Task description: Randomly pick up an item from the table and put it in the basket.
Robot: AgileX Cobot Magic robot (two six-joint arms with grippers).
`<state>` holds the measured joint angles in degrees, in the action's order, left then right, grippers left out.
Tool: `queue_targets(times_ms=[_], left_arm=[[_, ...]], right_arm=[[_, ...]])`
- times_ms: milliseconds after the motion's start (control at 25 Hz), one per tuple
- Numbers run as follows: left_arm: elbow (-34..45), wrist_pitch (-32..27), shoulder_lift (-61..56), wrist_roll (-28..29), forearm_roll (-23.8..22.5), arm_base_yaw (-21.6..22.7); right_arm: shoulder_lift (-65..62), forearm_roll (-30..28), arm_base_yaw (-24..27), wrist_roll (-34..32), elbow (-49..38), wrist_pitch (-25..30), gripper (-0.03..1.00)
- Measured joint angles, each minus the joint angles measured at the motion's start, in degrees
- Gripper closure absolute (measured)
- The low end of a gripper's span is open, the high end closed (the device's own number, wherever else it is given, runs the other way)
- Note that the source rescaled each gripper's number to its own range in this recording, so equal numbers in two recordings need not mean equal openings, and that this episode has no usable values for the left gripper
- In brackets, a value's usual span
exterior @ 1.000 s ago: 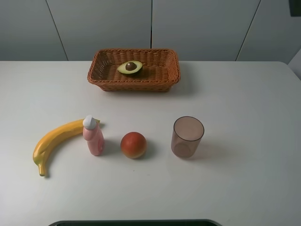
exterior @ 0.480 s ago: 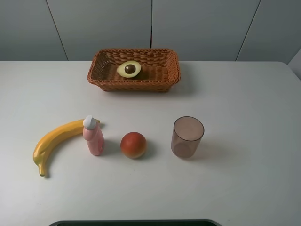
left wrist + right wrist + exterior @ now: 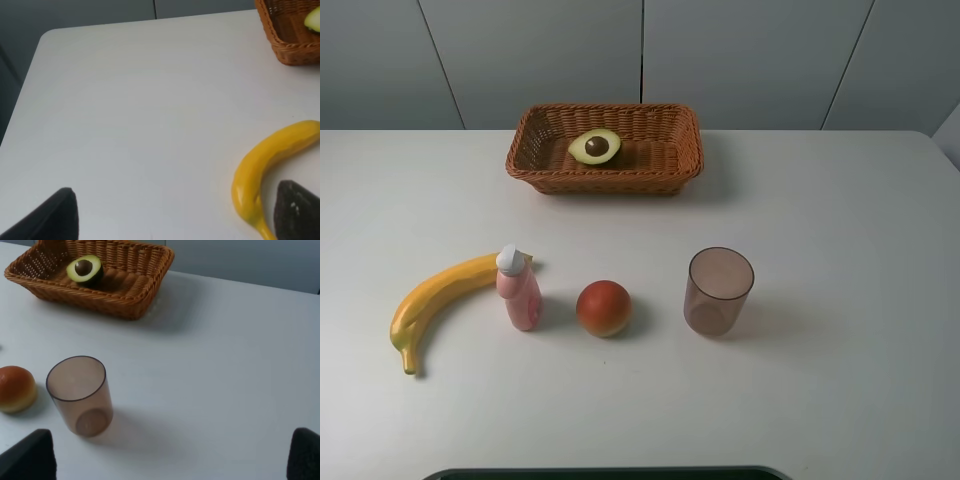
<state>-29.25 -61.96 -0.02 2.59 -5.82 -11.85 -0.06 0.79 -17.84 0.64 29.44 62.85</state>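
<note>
- Inside the wicker basket (image 3: 604,150) at the table's (image 3: 840,260) far edge, the halved avocado (image 3: 595,147) is lying cut face up, pit showing.
- Nearer the front, a banana (image 3: 435,300), pink bottle (image 3: 518,289), red-orange fruit (image 3: 604,308) and translucent cup (image 3: 718,291) are standing in a row.
- Both the left gripper (image 3: 175,212) and right gripper (image 3: 170,455) are hanging wide apart, holding nothing.

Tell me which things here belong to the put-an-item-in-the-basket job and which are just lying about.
Job: halved avocado, lying inside the basket; table.
Lying about: banana, pink bottle, red-orange fruit, translucent cup.
</note>
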Motion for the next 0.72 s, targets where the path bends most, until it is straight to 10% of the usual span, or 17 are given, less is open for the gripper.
queue_targets(times_ms=[240,720], left_arm=[[0.0,0.0,0.0,0.0,0.0,0.0],[0.0,0.0,0.0,0.0,0.0,0.0]], right_arm=[[0.0,-0.13,1.09,-0.64,0.0,0.0,-0.03],[0.0,2.69,19.76,1.2,0.0,0.0,-0.03]])
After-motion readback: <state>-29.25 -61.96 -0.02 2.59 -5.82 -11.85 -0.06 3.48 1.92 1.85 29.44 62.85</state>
